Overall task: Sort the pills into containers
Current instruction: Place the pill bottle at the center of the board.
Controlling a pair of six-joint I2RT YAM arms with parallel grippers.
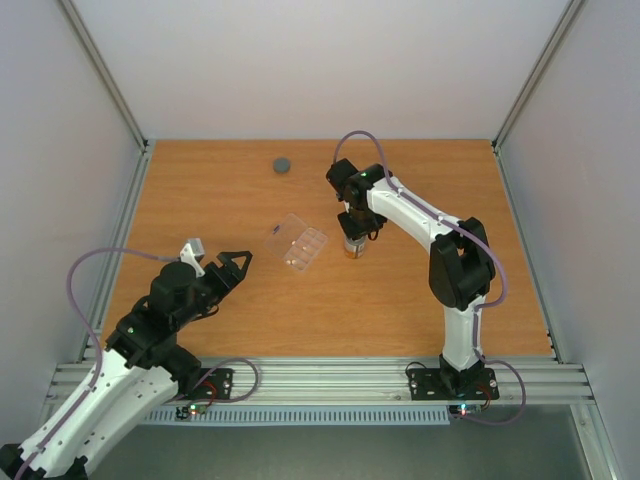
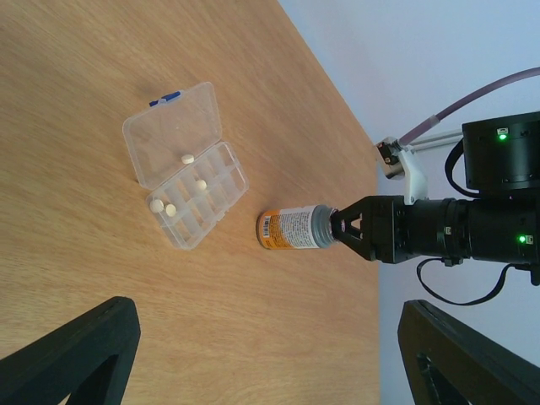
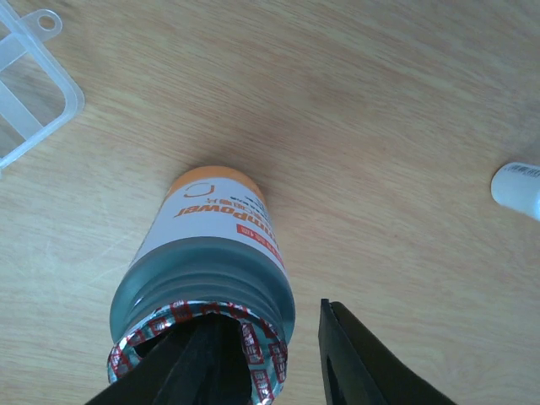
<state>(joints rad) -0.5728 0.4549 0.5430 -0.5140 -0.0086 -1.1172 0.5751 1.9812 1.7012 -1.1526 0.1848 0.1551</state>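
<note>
Standing upright on the wood-grain desk (image 1: 200,200), a round bottle (image 3: 211,245) with an orange label, smoky grey shoulders and a foil-edged open mouth sits just at 3 o'clock of the pill box (image 2: 190,181). The box is a flat, clear plastic rectangle near the desk's centre, its hinged lid laid open. Three small white oval pills (image 2: 187,159) lie in its cells and one on its lid. The right tool (image 2: 342,228) is slightly parted, one finger inside the bottle mouth and the other just clear of the neck. At 8 o'clock the left tool (image 1: 225,262) gapes wide, holding nothing. A round grey cap (image 1: 282,165) lies at 12 o'clock.
</note>
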